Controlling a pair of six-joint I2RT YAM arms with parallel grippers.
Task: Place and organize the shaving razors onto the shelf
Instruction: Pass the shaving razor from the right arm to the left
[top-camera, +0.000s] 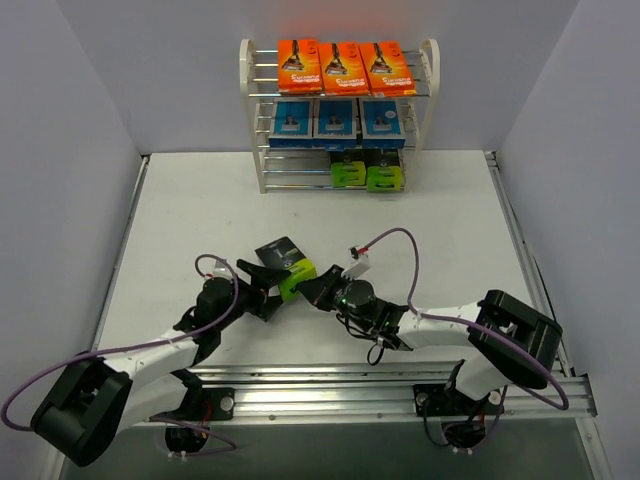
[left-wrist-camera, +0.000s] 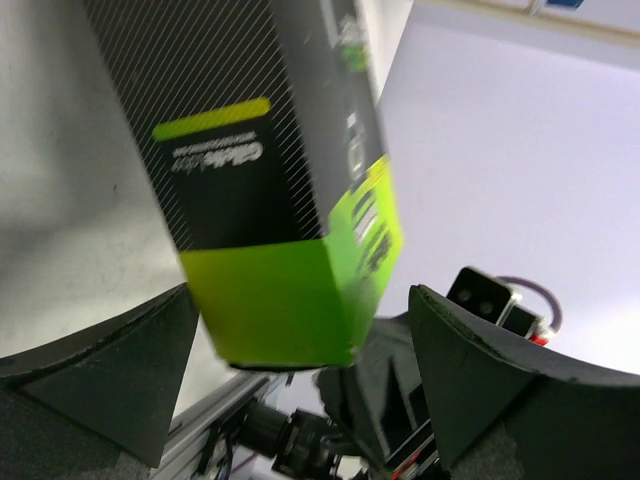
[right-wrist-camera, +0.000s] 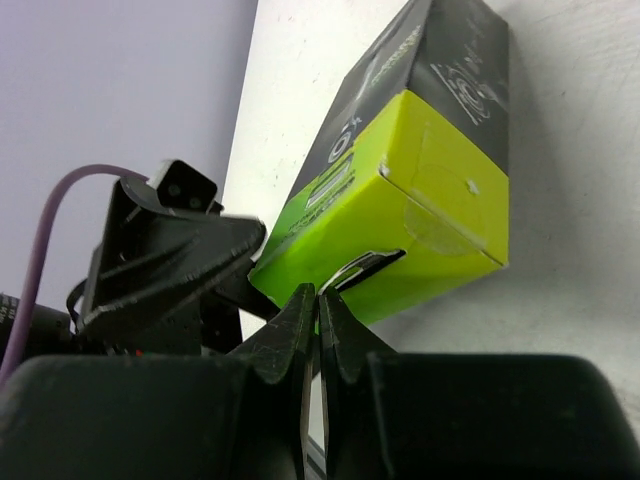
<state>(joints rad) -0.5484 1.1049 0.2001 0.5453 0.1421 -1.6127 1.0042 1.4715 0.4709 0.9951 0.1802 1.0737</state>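
Right claw (right-wrist-camera: 318, 292) pinches the box's (right-wrist-camera: 420, 170) green flap, seemingly steadying it for the released left claw (left-wrist-camera: 302, 300) straddling it.

A black-and-lime-green box (left-wrist-camera: 270, 200) runs tilted down the middle of the view, printed black face showing and lime end lowest. That end sits between the two dark fingers (left-wrist-camera: 110, 370) of the left gripper (left-wrist-camera: 302, 300), which stand wide with a gap on either side of the box. Left of the box is pale bench (left-wrist-camera: 50, 200). Right of its lime end is another arm's small camera (left-wrist-camera: 480, 297) with a purple cable (left-wrist-camera: 540, 290).
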